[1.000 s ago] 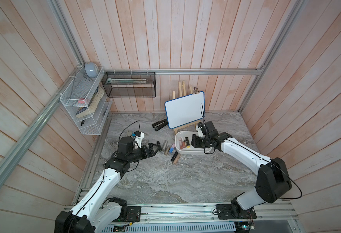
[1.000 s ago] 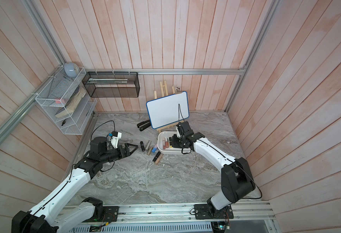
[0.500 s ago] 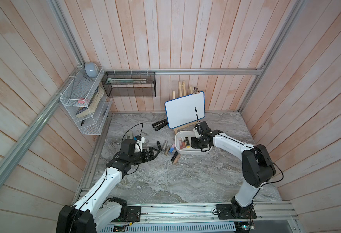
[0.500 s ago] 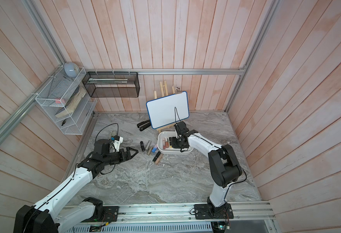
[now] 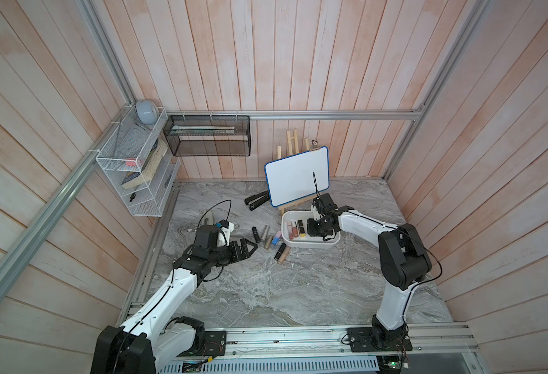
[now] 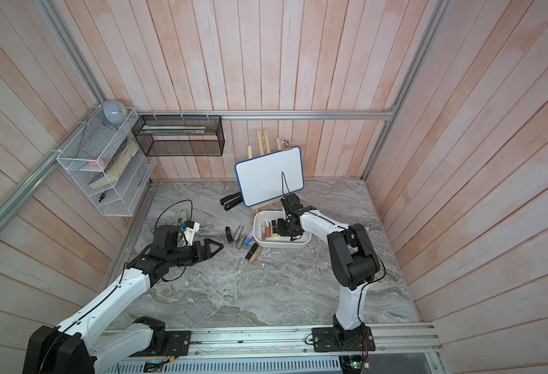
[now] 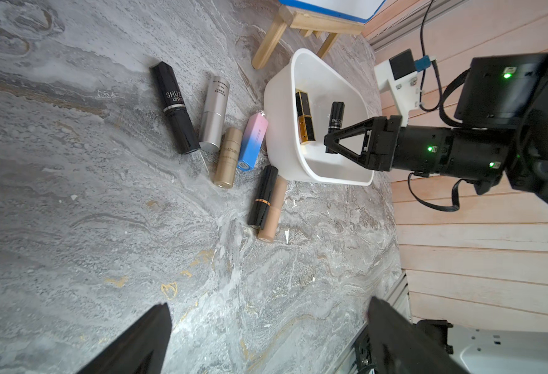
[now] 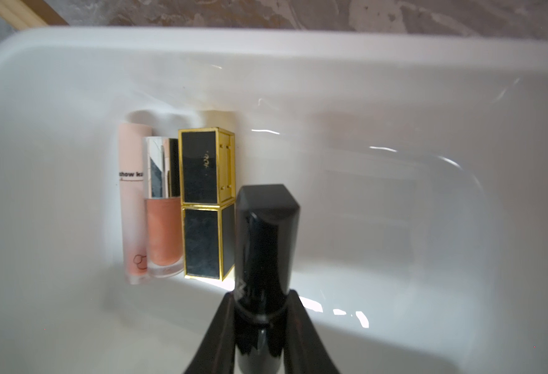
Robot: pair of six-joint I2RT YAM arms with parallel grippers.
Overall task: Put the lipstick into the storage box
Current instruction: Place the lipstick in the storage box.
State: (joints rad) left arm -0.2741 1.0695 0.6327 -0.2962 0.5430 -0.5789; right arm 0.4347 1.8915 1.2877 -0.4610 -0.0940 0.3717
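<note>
right gripper: closed narrow on black lipstick marked "SHUZ", held inside storage box | left gripper: spread wide, empty, well apart from storage box | gold tube "MARUBI": just beside storage box | pink tube "show ka": inside storage box | grey marbled tabletop, pale wood-plank walls

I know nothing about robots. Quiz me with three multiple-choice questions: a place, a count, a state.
1. Where is the round black lipstick tube?
A) flat on the grey marble table
B) in the right gripper, over the inside of the shallow white plastic storage box
C) in the left gripper
2. How many lipstick tubes lie on the table outside the box?
A) two
B) ten
C) six
3. The left gripper is:
A) open, empty
B) shut on a tube
C) in the box
Answers: B, box walls surround the held tube; C, six lie beside it; A, its fingers stand apart.
</note>
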